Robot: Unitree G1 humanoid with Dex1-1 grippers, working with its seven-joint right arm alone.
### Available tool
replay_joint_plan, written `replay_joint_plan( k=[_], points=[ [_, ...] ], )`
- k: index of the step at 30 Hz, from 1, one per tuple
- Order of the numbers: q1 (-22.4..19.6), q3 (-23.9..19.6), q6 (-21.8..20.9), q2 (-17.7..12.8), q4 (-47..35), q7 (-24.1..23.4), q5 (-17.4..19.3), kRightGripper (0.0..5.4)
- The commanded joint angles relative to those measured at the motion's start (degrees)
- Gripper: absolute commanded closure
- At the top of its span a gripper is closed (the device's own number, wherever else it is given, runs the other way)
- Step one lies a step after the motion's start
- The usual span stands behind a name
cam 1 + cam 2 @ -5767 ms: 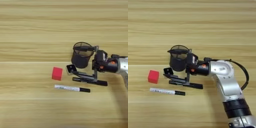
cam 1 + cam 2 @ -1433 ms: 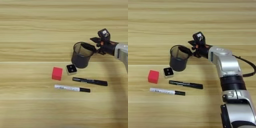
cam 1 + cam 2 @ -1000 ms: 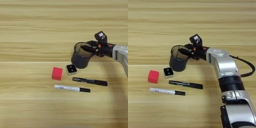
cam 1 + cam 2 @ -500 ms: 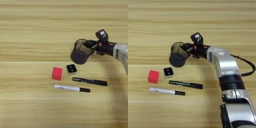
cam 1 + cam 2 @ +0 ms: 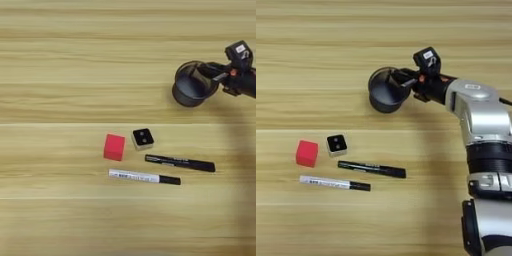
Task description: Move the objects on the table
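The dark see-through pen cup is tilted over the table at the back right, its mouth turned toward the arm. My right gripper is shut on the cup's rim, one black finger inside and one outside; the same grip shows in the left eye view. In front of it the all-black marker lies flat. The white-barrelled marker with its black cap lies just in front of that, a little to the left. Both markers are well apart from the gripper.
A small red cube and a white block with a black two-dot top sit side by side just behind the markers. My silver forearm runs down the right side of the right eye view.
The gripper has closed on the cup's rim, tilted the cup and carried it to the right and back, away from the white block. Markers, cube and block have not moved.
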Motion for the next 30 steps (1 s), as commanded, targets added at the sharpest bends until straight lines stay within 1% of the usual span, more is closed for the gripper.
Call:
replay_joint_plan(
  k=[1,7,12,18,27,28,30],
  points=[
    [-3.74,-1.86,-3.31,-5.12,0.57,1.98,0.48,5.05],
    [-2.12,-1.98,-3.28,-7.56,3.16,6.36,0.83,5.05],
    [-0.49,-1.69,-3.80,-9.14,3.04,10.03,0.94,5.05],
    [-0.21,0.23,-4.39,-9.13,5.89,11.38,-0.83,5.05],
    [-1.65,2.70,-7.03,-7.65,11.71,10.35,-2.59,5.05],
    [-1.63,3.04,-7.44,-7.53,12.08,10.34,-2.71,4.76],
    [-1.63,3.46,-7.77,-7.34,12.46,10.37,-2.81,4.58]
  ],
)
